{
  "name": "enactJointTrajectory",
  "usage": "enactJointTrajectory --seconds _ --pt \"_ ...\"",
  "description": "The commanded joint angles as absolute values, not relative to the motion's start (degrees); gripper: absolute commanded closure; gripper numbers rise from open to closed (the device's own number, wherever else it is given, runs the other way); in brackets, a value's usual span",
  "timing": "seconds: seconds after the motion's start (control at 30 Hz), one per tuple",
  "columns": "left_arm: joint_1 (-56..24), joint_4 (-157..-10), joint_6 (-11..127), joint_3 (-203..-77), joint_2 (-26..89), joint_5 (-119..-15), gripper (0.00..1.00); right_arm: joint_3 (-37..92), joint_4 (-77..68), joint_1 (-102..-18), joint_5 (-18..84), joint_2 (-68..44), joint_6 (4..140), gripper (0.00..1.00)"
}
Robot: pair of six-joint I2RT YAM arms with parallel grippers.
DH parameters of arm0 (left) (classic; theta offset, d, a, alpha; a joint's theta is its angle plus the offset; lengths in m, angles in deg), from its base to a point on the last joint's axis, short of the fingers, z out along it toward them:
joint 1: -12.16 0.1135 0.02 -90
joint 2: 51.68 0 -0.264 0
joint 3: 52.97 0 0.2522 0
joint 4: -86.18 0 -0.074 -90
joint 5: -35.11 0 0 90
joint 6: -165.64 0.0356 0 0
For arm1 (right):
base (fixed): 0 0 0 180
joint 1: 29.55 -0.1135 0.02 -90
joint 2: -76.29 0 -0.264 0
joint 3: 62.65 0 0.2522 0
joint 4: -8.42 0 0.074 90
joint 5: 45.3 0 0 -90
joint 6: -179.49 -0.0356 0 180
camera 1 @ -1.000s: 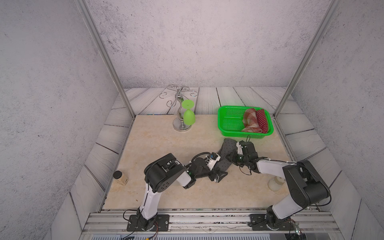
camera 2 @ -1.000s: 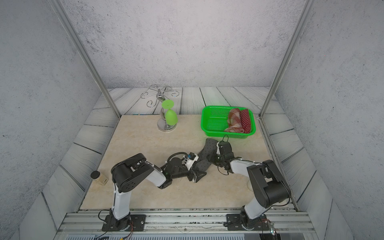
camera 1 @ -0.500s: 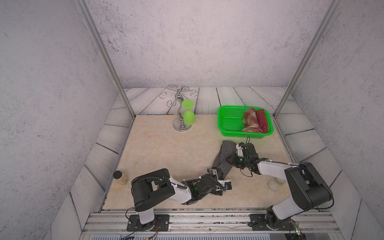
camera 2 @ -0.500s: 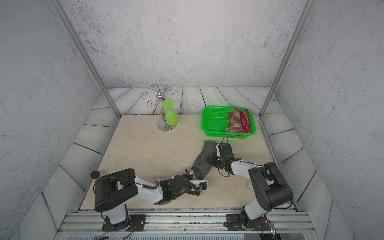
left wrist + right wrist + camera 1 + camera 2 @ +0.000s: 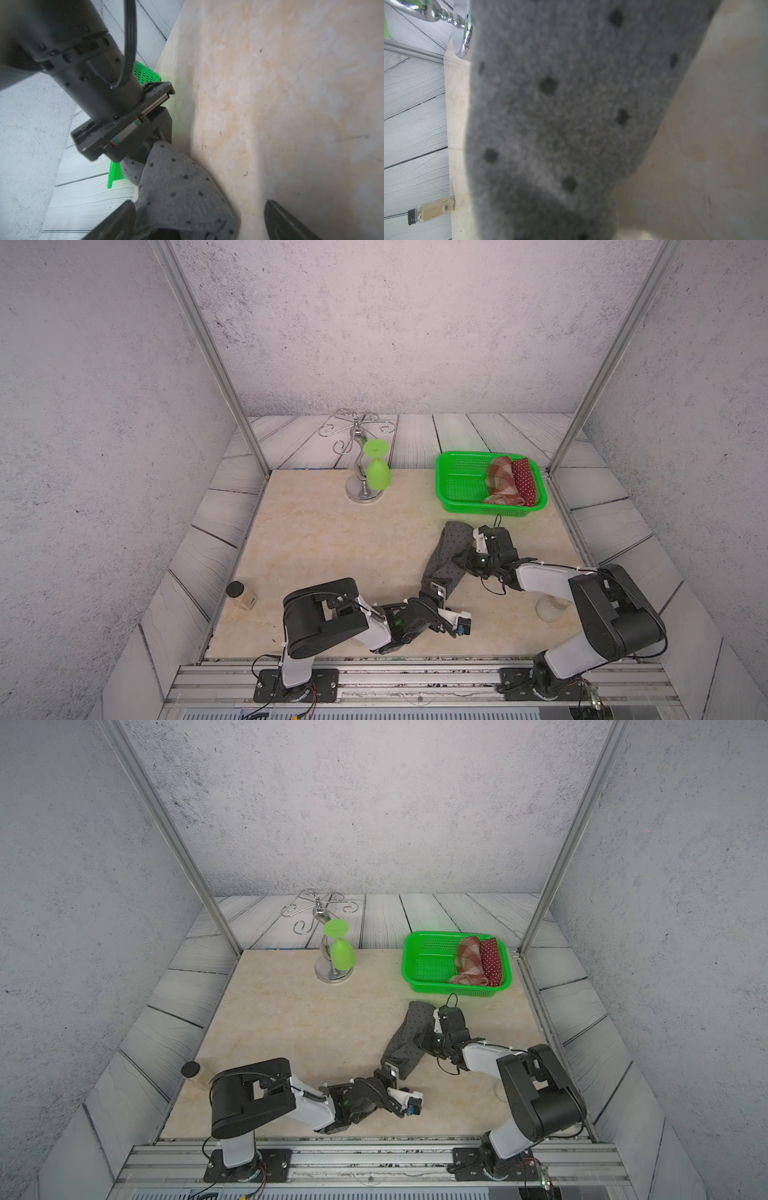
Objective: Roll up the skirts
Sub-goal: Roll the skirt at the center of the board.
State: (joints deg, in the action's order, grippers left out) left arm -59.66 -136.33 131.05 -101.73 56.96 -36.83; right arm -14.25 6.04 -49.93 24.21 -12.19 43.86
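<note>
Change: left tool [image 5: 436,592] pulled back from middle to near end of dark grey black-dotted cloth skirt [image 5: 451,547]. Jaws spread wide, cloth end between them. Right tool [image 5: 465,561] stays pinching skirt's far part. Looks like regrasp, rolling not yet begun.

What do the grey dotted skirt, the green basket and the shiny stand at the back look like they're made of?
The grey skirt looks like soft felt or brushed knit, matte, with a fuzzy nap in the right wrist view. The green basket is probably moulded plastic, glossy, its walls perforated. The stand seems polished metal, mirror-bright with reflections.
</note>
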Motion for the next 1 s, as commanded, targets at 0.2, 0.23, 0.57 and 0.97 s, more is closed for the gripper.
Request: enactJointTrajectory --seconds 0.2,0.23,0.57,0.97 --pt "-58.0 -144.2 141.3 -104.0 65.9 -33.5 0.03 -16.1 3.4 -50.0 22.8 -12.2 43.6 1.00" --pt "-57.5 -144.5 141.3 -104.1 66.5 -32.9 0.04 -16.2 3.3 -50.0 22.8 -12.1 43.7 1.00" --pt "-55.7 -150.2 142.7 -104.9 74.9 -28.4 0.41 -17.8 3.2 -50.0 22.4 -10.2 43.5 1.00" --pt "-53.2 -143.5 129.2 -105.5 70.4 -26.2 1.00 -20.0 -0.5 -49.2 23.5 -3.8 45.2 0.99"
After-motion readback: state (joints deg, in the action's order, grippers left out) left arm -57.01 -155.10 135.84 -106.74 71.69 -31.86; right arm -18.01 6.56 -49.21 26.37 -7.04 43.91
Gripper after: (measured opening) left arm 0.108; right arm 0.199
